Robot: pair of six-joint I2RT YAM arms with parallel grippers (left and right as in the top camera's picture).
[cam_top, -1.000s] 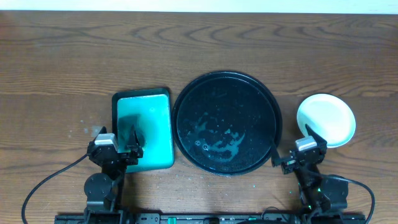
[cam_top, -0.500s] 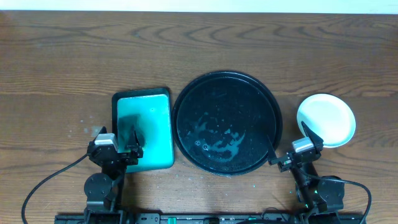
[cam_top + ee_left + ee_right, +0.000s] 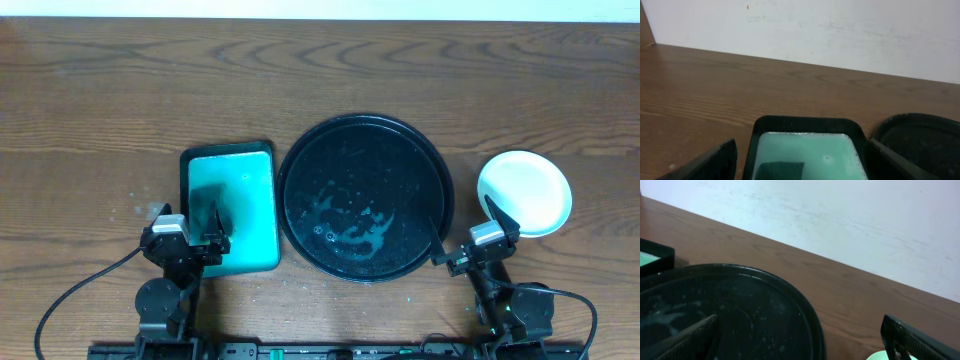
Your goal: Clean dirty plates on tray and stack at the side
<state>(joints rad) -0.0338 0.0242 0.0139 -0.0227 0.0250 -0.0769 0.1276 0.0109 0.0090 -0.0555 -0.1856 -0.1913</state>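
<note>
Wood grain is being shown right across the table [image 3: 100,90], with everything gathered across its middle. Biggest of the lot, the black tray [image 3: 365,197] is being seen at the centre, round, glossy, its floor streaked with pale wet speckles and nothing lying in it. Just beside it on the left, the teal tray [image 3: 229,208] is being picked out, rectangular with a dark rim, a darker patch lying near its near end. Just to the right of the black tray, the plates [image 3: 524,192] are being viewed as a single white round from above; how many are stacked there cannot be told. The left gripper [image 3: 190,243] is being held over the teal tray's near end, fingers spread apart and empty. The right gripper [image 3: 472,247] is being held between the black tray's rim and the plates, fingers likewise parted, nothing clasped.
</note>
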